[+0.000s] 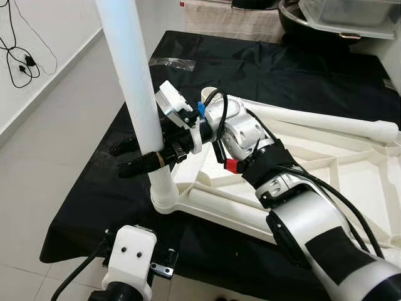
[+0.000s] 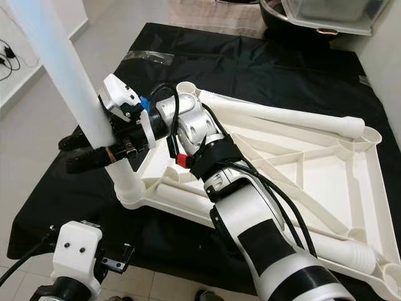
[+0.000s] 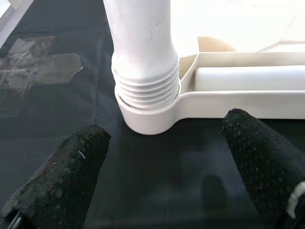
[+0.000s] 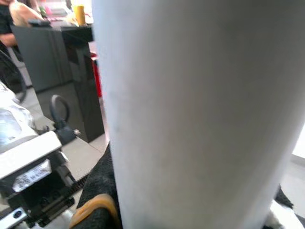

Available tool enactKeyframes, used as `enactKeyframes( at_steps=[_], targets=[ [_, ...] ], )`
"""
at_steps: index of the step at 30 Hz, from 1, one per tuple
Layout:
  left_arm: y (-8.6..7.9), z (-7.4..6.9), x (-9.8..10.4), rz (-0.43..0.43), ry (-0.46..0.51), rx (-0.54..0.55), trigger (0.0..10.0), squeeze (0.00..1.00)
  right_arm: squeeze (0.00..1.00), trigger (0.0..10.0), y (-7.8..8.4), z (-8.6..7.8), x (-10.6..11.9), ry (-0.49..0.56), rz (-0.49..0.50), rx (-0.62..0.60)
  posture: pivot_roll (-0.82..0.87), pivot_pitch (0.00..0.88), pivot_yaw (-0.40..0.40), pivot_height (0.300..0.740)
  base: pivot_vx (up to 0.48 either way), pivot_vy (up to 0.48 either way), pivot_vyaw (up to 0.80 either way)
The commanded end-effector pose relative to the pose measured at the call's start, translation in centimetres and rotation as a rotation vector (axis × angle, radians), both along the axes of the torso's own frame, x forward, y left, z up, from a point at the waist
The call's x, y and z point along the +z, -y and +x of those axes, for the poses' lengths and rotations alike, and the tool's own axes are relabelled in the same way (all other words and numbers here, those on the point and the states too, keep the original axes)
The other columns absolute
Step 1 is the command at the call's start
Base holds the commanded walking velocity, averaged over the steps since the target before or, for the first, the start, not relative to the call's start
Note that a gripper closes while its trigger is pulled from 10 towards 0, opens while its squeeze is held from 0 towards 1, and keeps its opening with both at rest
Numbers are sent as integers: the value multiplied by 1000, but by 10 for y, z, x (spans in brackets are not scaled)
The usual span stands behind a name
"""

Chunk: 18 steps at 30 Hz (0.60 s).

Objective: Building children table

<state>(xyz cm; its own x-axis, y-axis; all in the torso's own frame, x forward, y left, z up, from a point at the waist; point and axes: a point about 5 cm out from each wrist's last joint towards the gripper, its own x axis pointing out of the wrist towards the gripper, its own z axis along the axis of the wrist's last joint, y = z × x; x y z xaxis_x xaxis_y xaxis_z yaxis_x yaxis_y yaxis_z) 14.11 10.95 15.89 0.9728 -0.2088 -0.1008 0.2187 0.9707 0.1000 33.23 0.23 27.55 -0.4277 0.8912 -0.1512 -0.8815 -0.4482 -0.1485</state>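
Note:
The white plastic table top (image 1: 351, 182) lies upside down on a black cloth. One white leg (image 1: 131, 81) stands upright in its near-left corner socket (image 1: 164, 200), with the thread rings (image 3: 145, 88) showing just above the socket. My right gripper (image 1: 119, 161) is shut on this leg a little above the socket, its black fingers (image 2: 84, 160) wrapped around it. My left gripper (image 3: 164, 143) is open, low at the table's near edge, with its fingertips (image 3: 86, 148) either side of the socket but apart from it. Its white wrist (image 1: 128, 254) is below the corner.
Two more white legs (image 1: 326, 122) (image 1: 232, 210) lie loose in the upturned top. The black cloth (image 1: 263, 69) covers the low work surface, with grey floor tiles (image 1: 56, 125) to the left. Cables (image 1: 19, 59) hang by the left wall. Bowls and a plastic tub (image 1: 338, 19) sit at the far right.

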Motion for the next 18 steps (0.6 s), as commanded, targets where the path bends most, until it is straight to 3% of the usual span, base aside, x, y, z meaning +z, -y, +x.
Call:
enactKeyframes(
  at_steps=[1, 10, 18],
  targets=[
    [-1, -2, -3, 20, -21, 7, 10000, 0, 0, 10000, 12, 0, -68, -167, -241, -46, 109, 248, -87, 740, 0, 0, 0],
    [-2, -3, -2, 22, -20, 10, 10000, 0, 0, 10000, 12, -1, -64, -77, -222, -20, 111, 258, -87, 740, 0, 0, 0],
    [-2, -2, -2, 22, -22, 4, 10000, 0, 0, 10000, 18, 2, -66, -63, -247, -41, 103, 257, -86, 740, 0, 0, 0]
  ],
)
